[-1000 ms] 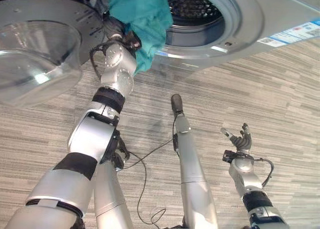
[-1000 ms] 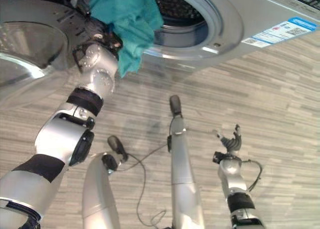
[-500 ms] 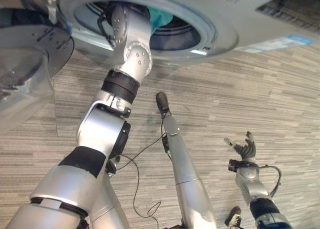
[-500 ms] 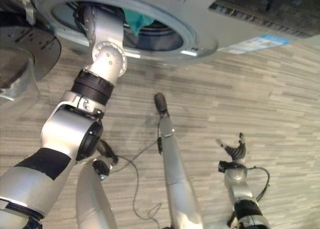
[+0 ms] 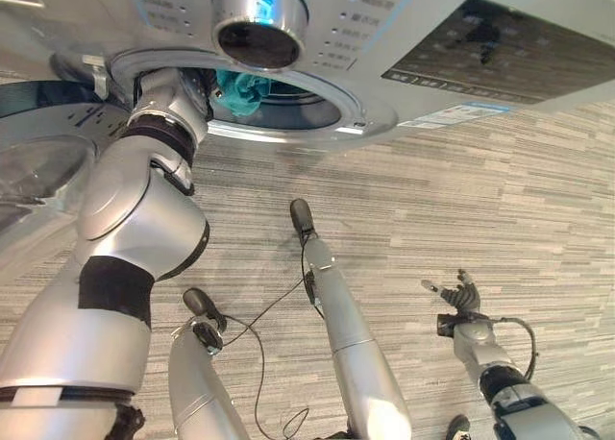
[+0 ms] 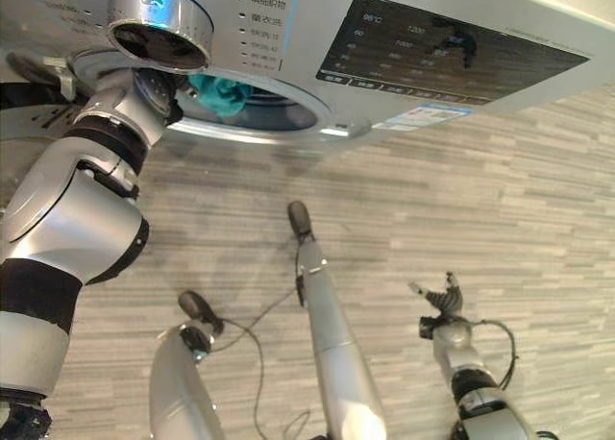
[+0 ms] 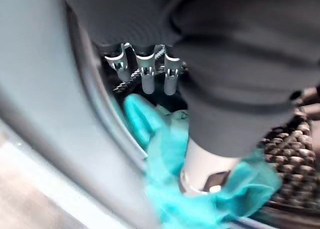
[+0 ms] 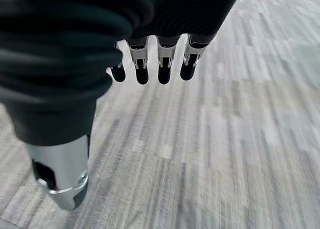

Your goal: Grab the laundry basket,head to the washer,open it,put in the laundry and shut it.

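With the silver front-loading washer (image 5: 404, 36) open, the left hand (image 7: 145, 71) is reaching into its drum at twelve o'clock beside the crumpled teal cloth (image 7: 170, 154), its fingers spread open, while the right hand (image 6: 437, 301) is idling loosely spread; shutting remains.

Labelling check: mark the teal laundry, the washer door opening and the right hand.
teal laundry (image 7: 165, 154): left wrist view, on the folded cloth beside the thumb.
washer door opening (image 5: 346, 102): left eye view, on its silver rim.
right hand (image 5: 459, 296): left eye view, on the palm, fingers spread.
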You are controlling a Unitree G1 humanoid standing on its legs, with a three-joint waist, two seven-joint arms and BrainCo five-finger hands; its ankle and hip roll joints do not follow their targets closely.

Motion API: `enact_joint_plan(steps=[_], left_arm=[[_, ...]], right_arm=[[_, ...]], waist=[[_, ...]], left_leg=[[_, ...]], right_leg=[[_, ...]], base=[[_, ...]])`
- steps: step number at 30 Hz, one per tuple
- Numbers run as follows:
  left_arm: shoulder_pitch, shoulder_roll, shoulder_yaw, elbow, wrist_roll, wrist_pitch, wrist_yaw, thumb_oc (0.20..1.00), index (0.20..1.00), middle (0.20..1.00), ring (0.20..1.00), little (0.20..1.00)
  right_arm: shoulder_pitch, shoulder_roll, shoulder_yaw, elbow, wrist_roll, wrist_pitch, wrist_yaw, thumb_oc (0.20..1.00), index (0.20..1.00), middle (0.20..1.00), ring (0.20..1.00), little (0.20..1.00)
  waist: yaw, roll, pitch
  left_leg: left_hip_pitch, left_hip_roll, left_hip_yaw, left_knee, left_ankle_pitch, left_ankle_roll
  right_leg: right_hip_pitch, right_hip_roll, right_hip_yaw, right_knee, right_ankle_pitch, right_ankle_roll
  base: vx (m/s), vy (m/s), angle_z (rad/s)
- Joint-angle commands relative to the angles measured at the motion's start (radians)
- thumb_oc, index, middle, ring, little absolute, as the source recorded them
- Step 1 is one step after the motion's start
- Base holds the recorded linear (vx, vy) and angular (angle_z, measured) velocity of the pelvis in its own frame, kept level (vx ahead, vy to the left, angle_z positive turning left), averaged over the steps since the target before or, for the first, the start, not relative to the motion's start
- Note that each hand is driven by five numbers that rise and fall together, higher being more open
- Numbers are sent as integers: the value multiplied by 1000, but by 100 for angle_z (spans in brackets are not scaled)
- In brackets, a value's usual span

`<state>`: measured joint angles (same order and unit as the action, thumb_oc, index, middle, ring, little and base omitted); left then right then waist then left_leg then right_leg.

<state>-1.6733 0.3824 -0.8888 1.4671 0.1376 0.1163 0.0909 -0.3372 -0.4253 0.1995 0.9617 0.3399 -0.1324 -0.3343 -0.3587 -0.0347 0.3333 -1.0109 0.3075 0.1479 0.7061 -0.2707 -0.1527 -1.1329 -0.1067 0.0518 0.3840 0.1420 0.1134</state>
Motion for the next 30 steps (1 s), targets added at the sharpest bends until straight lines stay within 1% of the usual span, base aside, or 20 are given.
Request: enact_joint_plan(steps=[1,3,6,7,8,9,11,12,14,16,17,19,21,23,24,26,27,28,29,30], left_arm=[[-189,-34,-27,-96,80,-71,120,1000,1000,1000,1000,1000],[-190,-43,-18,-133,80,-75,149,1000,1000,1000,1000,1000],[-60,-48,77,-268,43,-93,196,1000,1000,1000,1000,1000],[126,-38,167,-481,8,-128,229,1000,1000,1000,1000,1000],[136,-35,171,-492,10,-123,228,1000,1000,1000,1000,1000],[377,-50,235,-672,18,-166,250,1000,1000,1000,1000,1000],[607,-78,257,-739,53,-175,221,1000,1000,1000,1000,1000],[607,-78,257,-739,53,-175,221,1000,1000,1000,1000,1000],[811,-35,255,-798,88,-195,177,1000,1000,1000,1000,1000],[999,-11,266,-863,121,-215,141,1000,1000,1000,1000,1000],[1148,15,310,-919,100,-219,81,1000,1000,1000,1000,1000],[1220,38,337,-955,96,-219,56,1000,1000,1000,1000,1000],[1338,65,372,-979,65,-220,-3,1000,1000,1000,1000,1000],[1414,38,384,-970,14,-215,-54,1000,1000,1000,1000,1000],[1453,25,402,-962,-30,-203,-83,1000,1000,1000,1000,1000],[1519,25,467,-969,-78,-195,-76,1000,1000,1000,1000,1000],[1642,52,614,-1017,-99,-192,-74,1000,1000,1000,1000,1000],[1672,57,647,-1006,-84,-192,-59,1000,1000,1000,1000,1000],[1674,58,646,-1007,-84,-192,-59,1000,1000,1000,1000,1000],[1685,51,650,-999,-92,-200,-57,1000,1000,1000,1000,1000]], right_arm=[[55,-83,-2,18,-4,-15,-10,1000,1000,1000,1000,1000],[64,-98,-11,14,1,-16,-8,1000,1000,1000,1000,1000],[93,-104,-38,-7,14,-12,-4,1000,1000,1000,1000,1000],[148,-88,-77,-22,20,-10,3,1000,1000,1000,1000,1000],[153,-89,-76,-25,19,-9,4,1000,1000,1000,1000,1000],[207,-62,-117,-17,25,-9,13,1000,1000,1000,1000,1000],[237,-50,-153,8,36,-4,19,1000,1000,1000,1000,1000],[237,-50,-153,8,36,-4,19,1000,1000,1000,1000,1000],[280,-43,-209,61,47,-1,31,1000,1000,1000,1000,1000],[324,-41,-270,116,48,10,52,1000,1000,1000,1000,1000],[336,-71,-323,108,42,28,61,1000,1000,1000,1000,1000],[341,-91,-347,92,35,30,65,1000,1000,1000,1000,1000],[325,-141,-398,66,38,39,68,1000,1000,1000,1000,1000],[295,-173,-425,50,40,43,57,1000,1000,1000,1000,1000],[286,-200,-453,31,49,47,49,1000,1000,1000,1000,1000],[275,-246,-485,-7,39,51,37,1000,1000,1000,1000,1000],[435,-242,-553,-458,-126,88,36,1000,1000,1000,1000,1000],[505,-194,-598,-492,-172,90,51,1000,1000,1000,1000,1000],[510,-190,-601,-497,-174,92,51,1000,1000,1000,1000,1000],[545,-144,-596,-507,-192,75,46,1000,1000,1000,1000,1000]], waist=[[-22,45,-12],[-16,46,-5],[1,45,6],[22,42,15],[21,42,14],[42,34,20],[60,25,30],[60,24,31],[72,13,42],[90,17,41],[109,23,35],[119,28,28],[135,46,3],[147,61,-34],[152,70,-55],[167,85,-90],[154,94,-122],[152,95,-137],[154,91,-139],[156,93,-159]], left_leg=[[241,59,-28,-144,-19,-22],[255,52,-30,-158,-9,-25],[308,29,-39,-206,13,-21],[348,12,-46,-229,20,-15],[353,12,-46,-231,21,-15],[412,-7,-49,-260,28,-9],[489,-14,-45,-283,26,-7],[491,-14,-44,-284,26,-7],[552,-29,-38,-302,50,-2],[643,-33,-32,-341,48,3],[720,-36,-26,-377,51,8],[766,-39,-23,-404,57,10],[836,-52,-16,-449,72,15],[895,-68,-15,-512,98,19],[926,-75,-15,-546,116,19],[974,-86,-24,-600,145,19],[1020,-89,-9,-655,157,24],[1036,-92,-5,-675,171,26],[1035,-95,-5,-679,178,26],[1048,-98,-3,-697,183,29]], right_leg=[[32,1,-31,-47,-72,44],[49,-6,-35,-53,-74,44],[114,-19,-48,-79,-80,46],[163,-31,-63,-88,-85,45],[168,-31,-64,-89,-86,45],[236,-44,-75,-101,-92,44],[309,-51,-82,-103,-103,43],[310,-50,-82,-104,-103,43],[368,-69,-88,-107,-84,34],[443,-77,-94,-98,-95,37],[511,-81,-96,-100,-103,40],[556,-82,-98,-109,-107,42],[624,-86,-105,-128,-111,48],[682,-92,-112,-161,-105,52],[716,-95,-120,-184,-102,56],[777,-98,-134,-228,-94,61],[819,-99,-137,-268,-81,71],[838,-98,-132,-289,-69,74],[838,-99,-131,-294,-62,73],[853,-100,-136,-314,-58,76]], base=[[-30,-76,18],[-23,-56,23],[-39,-48,23],[-37,-34,24],[-48,-32,21],[-26,13,24],[-14,37,19],[-7,56,7],[-51,36,14],[77,67,9],[162,95,-2],[108,74,-6],[138,84,-2],[163,95,10],[172,98,17],[195,107,10],[194,143,4],[131,119,-3],[73,61,-11],[82,27,-6]])
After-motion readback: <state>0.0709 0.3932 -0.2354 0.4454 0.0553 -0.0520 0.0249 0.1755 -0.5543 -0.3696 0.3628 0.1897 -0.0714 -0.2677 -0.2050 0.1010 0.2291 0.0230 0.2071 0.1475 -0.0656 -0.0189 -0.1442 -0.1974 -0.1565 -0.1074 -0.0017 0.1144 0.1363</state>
